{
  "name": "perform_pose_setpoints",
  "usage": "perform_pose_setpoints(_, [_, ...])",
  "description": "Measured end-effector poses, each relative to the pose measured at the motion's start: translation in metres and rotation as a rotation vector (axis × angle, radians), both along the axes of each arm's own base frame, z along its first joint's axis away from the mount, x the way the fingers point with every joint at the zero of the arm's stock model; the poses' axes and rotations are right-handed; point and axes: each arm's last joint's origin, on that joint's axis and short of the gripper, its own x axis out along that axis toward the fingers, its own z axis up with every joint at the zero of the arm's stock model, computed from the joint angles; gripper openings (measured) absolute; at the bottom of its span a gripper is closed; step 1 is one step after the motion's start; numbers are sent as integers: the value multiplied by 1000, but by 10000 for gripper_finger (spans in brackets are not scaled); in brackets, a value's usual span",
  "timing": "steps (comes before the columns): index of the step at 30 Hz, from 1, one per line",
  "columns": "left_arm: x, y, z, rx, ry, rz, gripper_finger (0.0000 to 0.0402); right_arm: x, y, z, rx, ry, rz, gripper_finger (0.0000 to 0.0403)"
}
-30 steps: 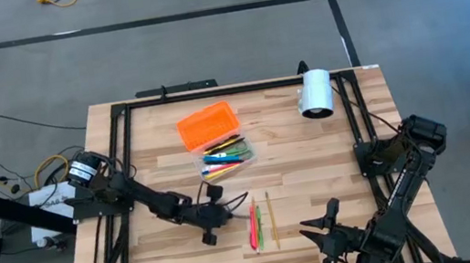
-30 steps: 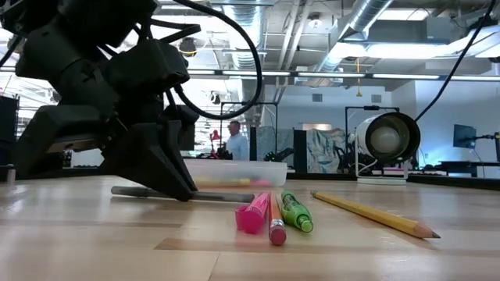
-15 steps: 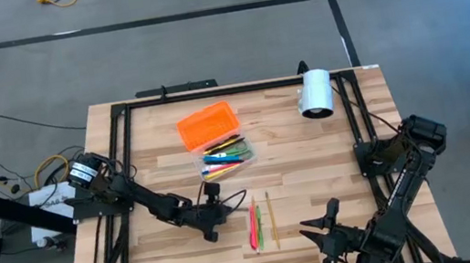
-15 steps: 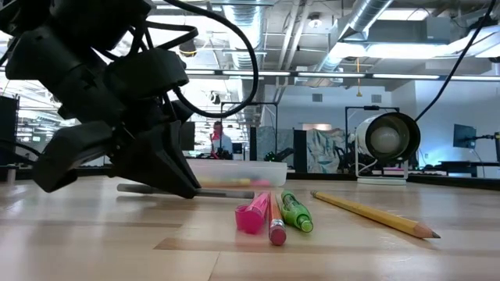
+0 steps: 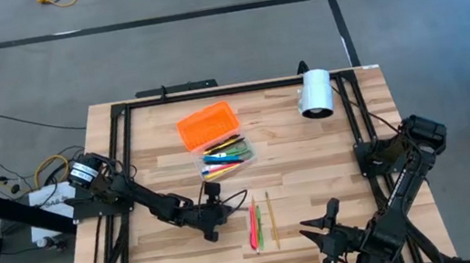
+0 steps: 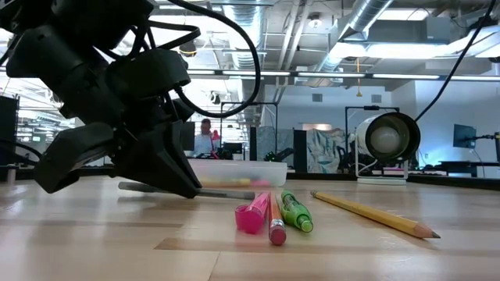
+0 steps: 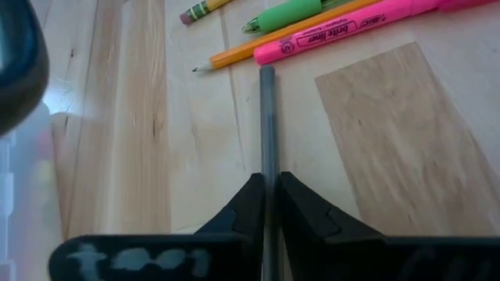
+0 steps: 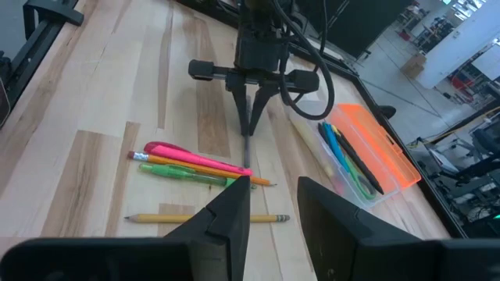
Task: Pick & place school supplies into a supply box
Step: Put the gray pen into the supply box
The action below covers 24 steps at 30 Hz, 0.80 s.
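1. My left gripper [image 7: 269,204] is clamped on a thin grey pen [image 7: 268,125], pinching it near its middle so the barrel sticks out on both sides of my fingers; I judge that grip leaves a free end to lead into the box

2. I hold the pen low over the wooden table [image 5: 168,242], well back from the front edge and left of the middle, its shaft close to level

3. Just past the pen's tip lie a pink highlighter [image 7: 351,33], an orange pencil [image 7: 273,43], a green pen [image 7: 293,14] and a yellow pencil with a red eraser [image 7: 201,9], side by side and near the pen's tip

4. The supply box, a clear plastic case with a ribbed orange lid [image 5: 207,124] swung open, sits toward the table's back edge, left of centre, already holding several coloured pens [image 5: 224,156]; its open tray faces up to receive more

5. My right gripper [image 8: 269,204] waits with fingers apart at the front right corner, out of the way
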Motion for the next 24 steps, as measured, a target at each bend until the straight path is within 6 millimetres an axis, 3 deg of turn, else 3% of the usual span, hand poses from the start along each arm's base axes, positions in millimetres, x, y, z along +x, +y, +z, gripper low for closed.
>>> perform_pose_setpoints(18, [0, 4, 3, 142, -80, 138, 20, 0, 0, 0, 7, -4, -4, 102])
perform_pose_setpoints(24, [3, 3, 19, 138, -155, 134, 20, 0, 0, -2, 11, -8, -4, 102])
